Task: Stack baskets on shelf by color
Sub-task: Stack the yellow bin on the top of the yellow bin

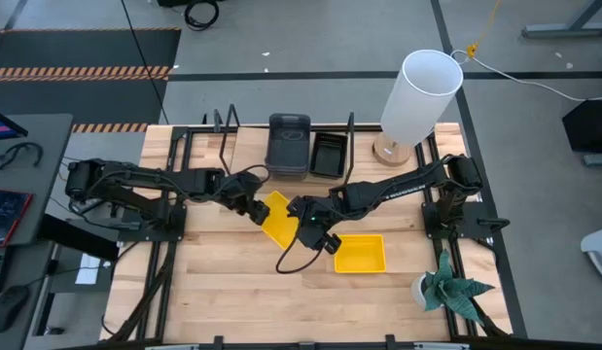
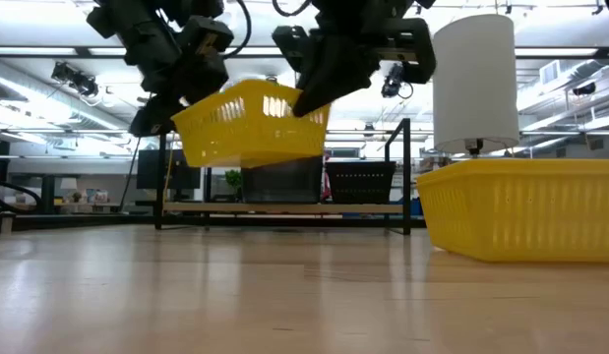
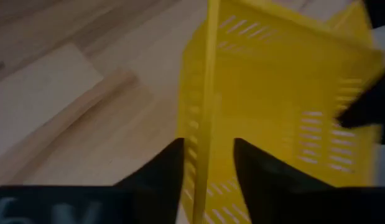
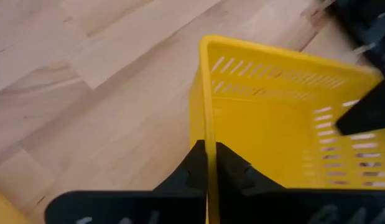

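Observation:
A bright yellow basket (image 1: 277, 220) hangs in the air between both grippers, tilted, above the middle of the table (image 2: 247, 126). My right gripper (image 4: 208, 155) is shut on its wall toward the table's right. My left gripper (image 3: 208, 165) is open at the opposite wall. Its fingers stand on either side of that rim with a gap showing. A second yellow basket (image 1: 360, 253) rests flat on the table to the right. On the shelf (image 1: 247, 156) at the far edge sit a dark grey basket (image 1: 289, 146) and a black basket (image 1: 327, 154). My right gripper pinches the rim of the basket's wall (image 4: 206, 134) between its two fingers, one inside the basket and one outside. The fingers slant down from above and from the table's right. The basket is lifted clear of the table and tilted.
A tall white lamp (image 1: 417, 97) stands at the far right corner beside the shelf. A small potted plant (image 1: 451, 287) sits near the right edge. A black cable (image 1: 296, 261) loops in the air from my right arm's wrist. Bare tabletop (image 1: 223, 282) lies toward the near left.

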